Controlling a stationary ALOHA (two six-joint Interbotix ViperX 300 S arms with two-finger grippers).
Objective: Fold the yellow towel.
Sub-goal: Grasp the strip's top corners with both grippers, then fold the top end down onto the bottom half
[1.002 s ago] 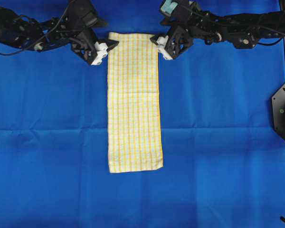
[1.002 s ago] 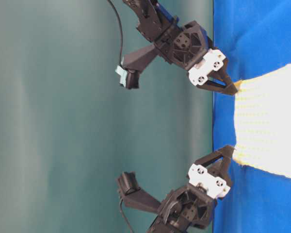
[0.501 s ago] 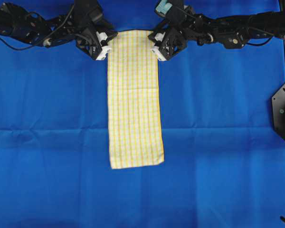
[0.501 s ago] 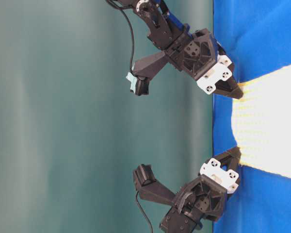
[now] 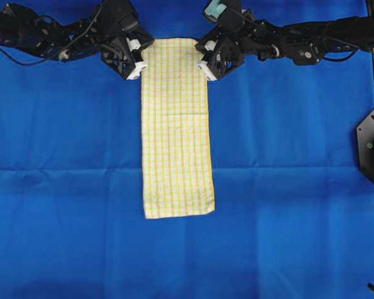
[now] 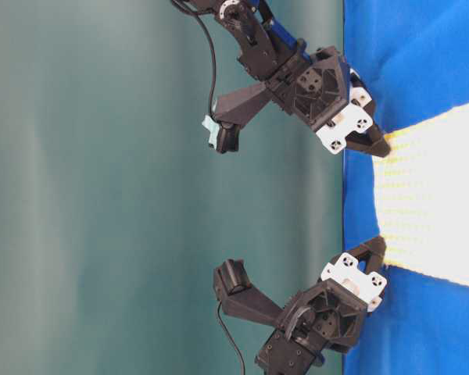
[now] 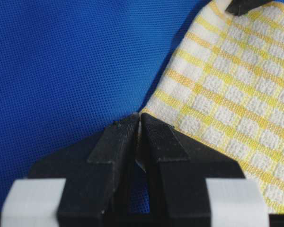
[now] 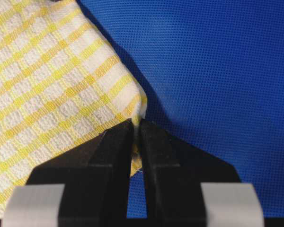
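The yellow towel (image 5: 176,131) lies as a long narrow strip on the blue cloth, running from the far edge toward the near side. My left gripper (image 5: 141,56) is shut on its far left corner, the cloth edge pinched between the fingertips (image 7: 139,118). My right gripper (image 5: 205,57) is shut on the far right corner, yellow hem showing between its jaws (image 8: 137,124). In the table-level view both grippers (image 6: 383,144) (image 6: 379,248) meet the towel's end (image 6: 430,203) at the cloth's edge. The towel's near end (image 5: 178,210) lies flat.
The large blue cloth (image 5: 287,187) covers the whole table. A black mount (image 5: 373,146) sits at the right edge. A teal wall (image 6: 102,195) stands behind the arms.
Both grippers have moved inward onto the towel's far corners and gone from open to shut on them. The towel's far end has shifted slightly.
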